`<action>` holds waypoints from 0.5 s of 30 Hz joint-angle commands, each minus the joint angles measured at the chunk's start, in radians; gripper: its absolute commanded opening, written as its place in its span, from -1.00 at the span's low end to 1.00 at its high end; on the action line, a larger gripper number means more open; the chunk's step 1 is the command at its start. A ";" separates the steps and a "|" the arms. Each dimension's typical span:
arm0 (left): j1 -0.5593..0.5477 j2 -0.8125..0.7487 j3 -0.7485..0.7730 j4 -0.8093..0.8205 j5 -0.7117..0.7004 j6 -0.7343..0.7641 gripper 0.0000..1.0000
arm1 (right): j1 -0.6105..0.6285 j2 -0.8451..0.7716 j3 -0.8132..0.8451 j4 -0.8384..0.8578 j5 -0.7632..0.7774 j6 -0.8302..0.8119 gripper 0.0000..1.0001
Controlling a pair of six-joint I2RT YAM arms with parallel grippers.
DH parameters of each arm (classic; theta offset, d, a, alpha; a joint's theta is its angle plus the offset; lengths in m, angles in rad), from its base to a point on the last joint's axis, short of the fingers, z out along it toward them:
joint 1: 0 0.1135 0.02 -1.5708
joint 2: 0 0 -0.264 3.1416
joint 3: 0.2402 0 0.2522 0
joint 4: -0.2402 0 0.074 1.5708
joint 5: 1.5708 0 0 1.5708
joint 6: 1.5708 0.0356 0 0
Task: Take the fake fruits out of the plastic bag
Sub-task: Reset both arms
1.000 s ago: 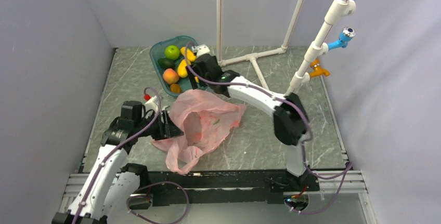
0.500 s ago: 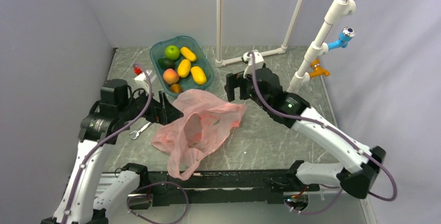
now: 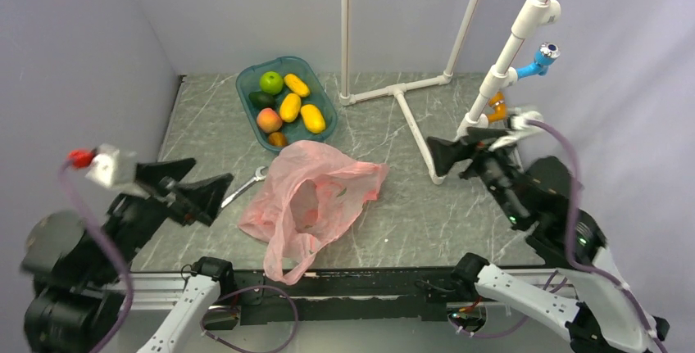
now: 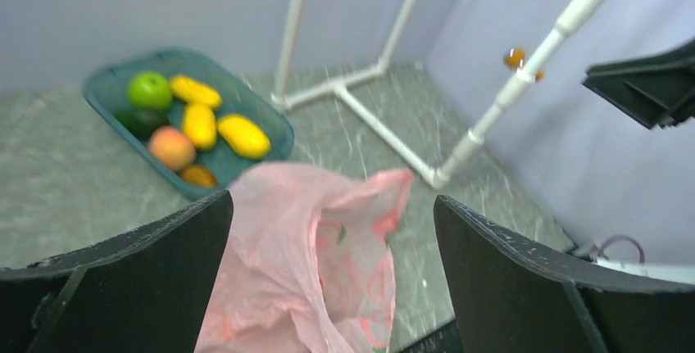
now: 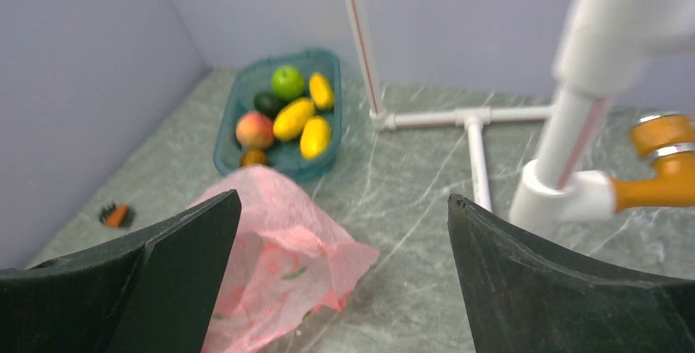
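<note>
The pink plastic bag lies crumpled and slack on the table's middle, also in the left wrist view and right wrist view. No fruit shape shows through it. The fake fruits lie in the teal tray behind it: a peach, three yellow mangoes, and a small orange one, beside a green apple and an avocado. My left gripper is open and empty, raised high left of the bag. My right gripper is open and empty, raised high to the right.
A metal wrench lies left of the bag. A white pipe frame stands on the table at the back. A slanted white post carries a blue tap and an orange tap at right.
Both arms have pulled away and risen toward the camera. The right went from the tray to the far right, the left from the bag's edge to the left. The bag has stayed put.
</note>
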 commanded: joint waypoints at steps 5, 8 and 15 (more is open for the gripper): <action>-0.002 -0.128 0.084 0.103 -0.248 -0.009 0.99 | -0.002 -0.133 0.103 -0.024 0.111 -0.049 0.99; -0.002 -0.141 0.095 0.107 -0.279 -0.004 0.99 | -0.003 -0.138 0.114 -0.033 0.128 -0.043 0.99; -0.002 -0.135 0.112 0.089 -0.288 -0.001 0.99 | -0.002 -0.168 0.098 -0.021 0.142 -0.013 0.99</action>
